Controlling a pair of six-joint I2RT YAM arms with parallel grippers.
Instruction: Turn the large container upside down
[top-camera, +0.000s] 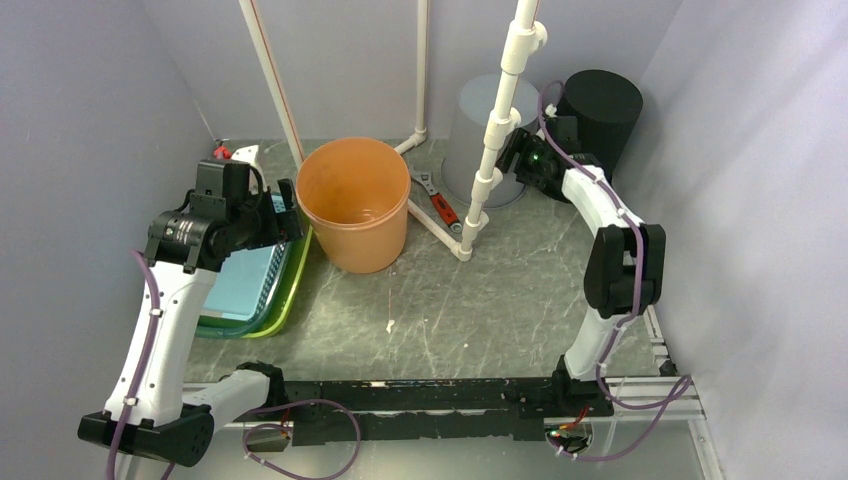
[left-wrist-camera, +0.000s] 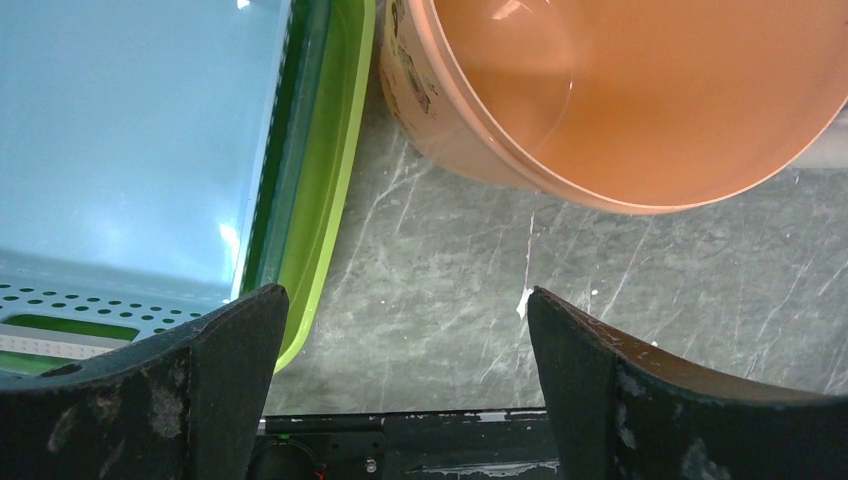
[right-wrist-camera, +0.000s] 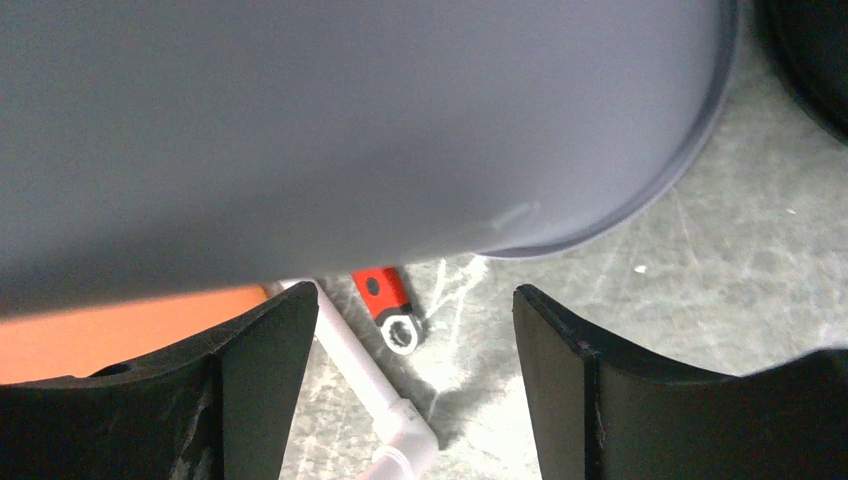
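A large orange container (top-camera: 352, 200) stands upright, mouth up, left of the table's middle; its rim and wall fill the top right of the left wrist view (left-wrist-camera: 640, 110). My left gripper (top-camera: 288, 212) hangs open just left of its rim, with only bare table between the fingers (left-wrist-camera: 405, 300). At the back a large grey container (top-camera: 468, 130) stands mouth down, rim on the table. My right gripper (top-camera: 517, 152) is open beside its right wall, and the grey wall (right-wrist-camera: 350, 120) looms just beyond the empty fingers (right-wrist-camera: 415, 300).
A green tray (top-camera: 285, 295) holding a blue tray (left-wrist-camera: 120, 140) lies at the left under my left arm. White pipes (top-camera: 490, 160) rise mid-table. A red-handled wrench (top-camera: 438, 205) lies by the pipe foot. A black container (top-camera: 600, 115) stands back right. Walls enclose three sides.
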